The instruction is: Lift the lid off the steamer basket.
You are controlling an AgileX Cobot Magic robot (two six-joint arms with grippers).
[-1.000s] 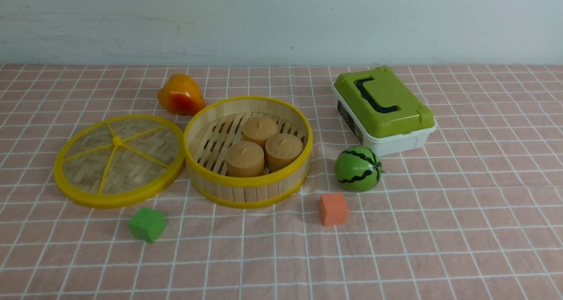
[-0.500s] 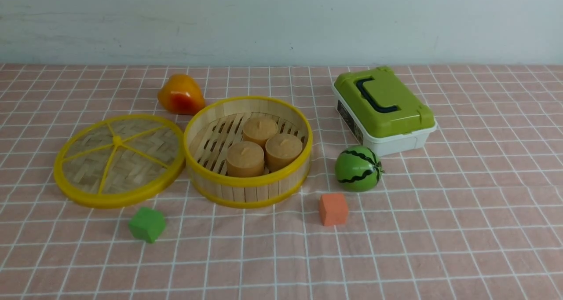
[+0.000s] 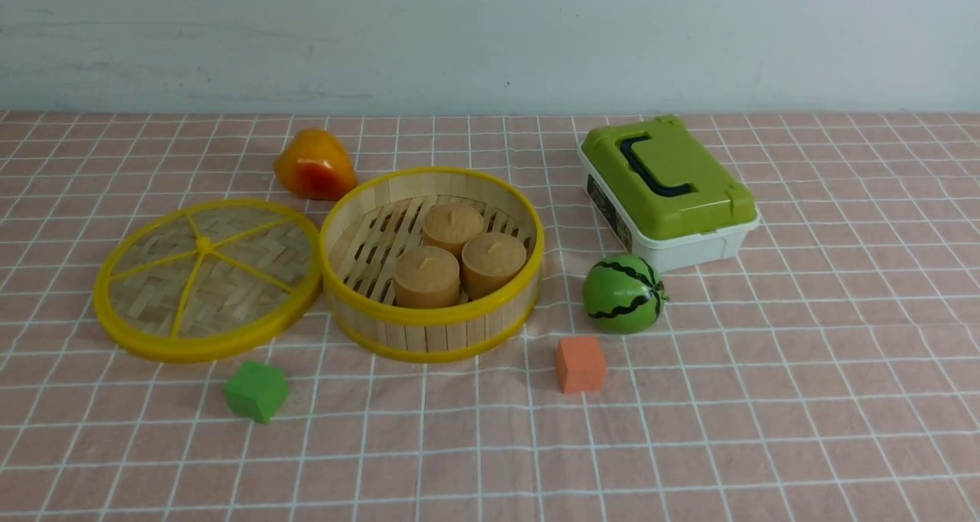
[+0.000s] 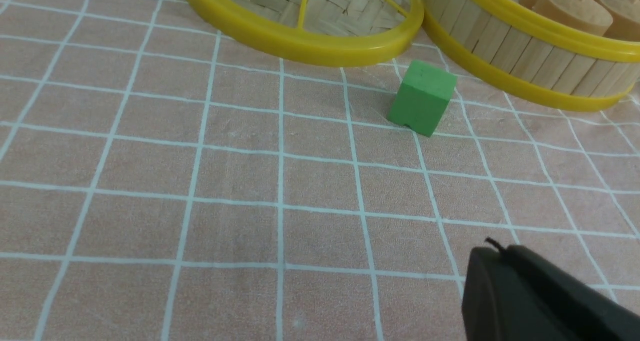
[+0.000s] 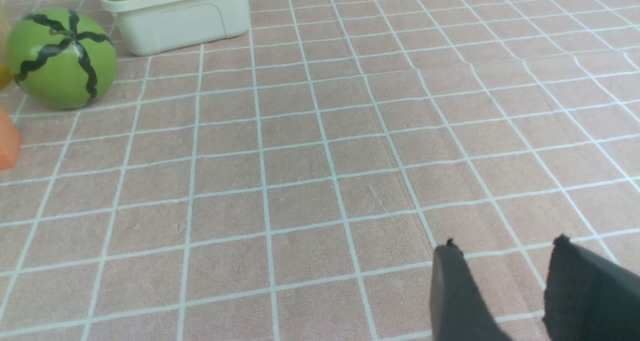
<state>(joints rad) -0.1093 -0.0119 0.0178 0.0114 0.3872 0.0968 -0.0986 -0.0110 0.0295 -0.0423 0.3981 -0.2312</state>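
Note:
The lid (image 3: 205,277), a woven bamboo disc with a yellow rim and spokes, lies flat on the cloth to the left of the steamer basket (image 3: 431,319), touching its side. The basket stands uncovered with three tan cakes (image 3: 459,258) inside. Neither arm shows in the front view. In the left wrist view my left gripper (image 4: 492,253) is shut and empty above the cloth, nearer than the lid's edge (image 4: 310,48) and the basket (image 4: 520,56). In the right wrist view my right gripper (image 5: 505,248) is open with nothing between its fingers, over bare cloth.
A green cube (image 3: 256,389) sits in front of the lid, an orange cube (image 3: 579,363) in front of the basket. A toy watermelon (image 3: 622,293) and a white box with a green lid (image 3: 668,189) stand on the right. An orange-yellow toy fruit (image 3: 315,164) lies behind.

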